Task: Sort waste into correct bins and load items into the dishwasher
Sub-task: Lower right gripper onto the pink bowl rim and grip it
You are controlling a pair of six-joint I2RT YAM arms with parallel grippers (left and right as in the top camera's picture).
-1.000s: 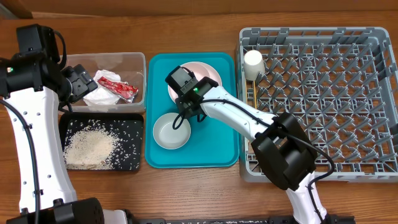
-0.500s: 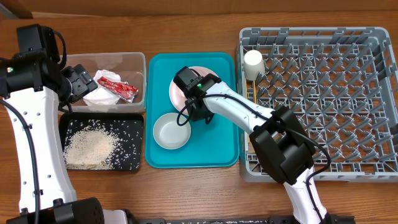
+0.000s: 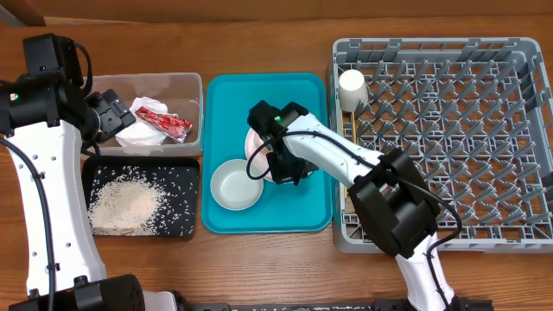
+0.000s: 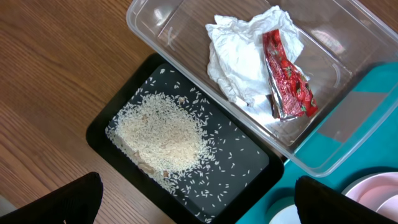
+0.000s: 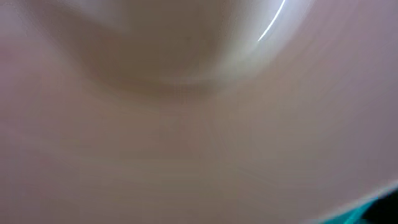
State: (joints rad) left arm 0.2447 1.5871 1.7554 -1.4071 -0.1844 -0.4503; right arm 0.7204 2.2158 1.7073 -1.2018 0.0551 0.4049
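Right gripper (image 3: pixel 278 164) clamps tilted pale pink plate (image 3: pixel 251 145) above teal tray (image 3: pixel 302 95); left gripper (image 3: pixel 110 117) fingers spread, by clear tub (image 3: pixel 186 79)

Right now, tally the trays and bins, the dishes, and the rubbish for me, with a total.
Trays and bins: 4 (clear tub, black tray, teal tray, grey rack)
Dishes: 3 (bowl, pink plate, cup)
Rubbish: 3 (red wrapper, tissue, rice)
Total: 10

1. A flat teal rectangular plastic serving tray (image 3: pixel 298 212) lies near the middle of the bench, its long sides running front to back; a corner shows in the left wrist view (image 4: pixel 367 118).
2. The brown wood-grain bench (image 3: pixel 259 268) carries it, bare wood at front and back.
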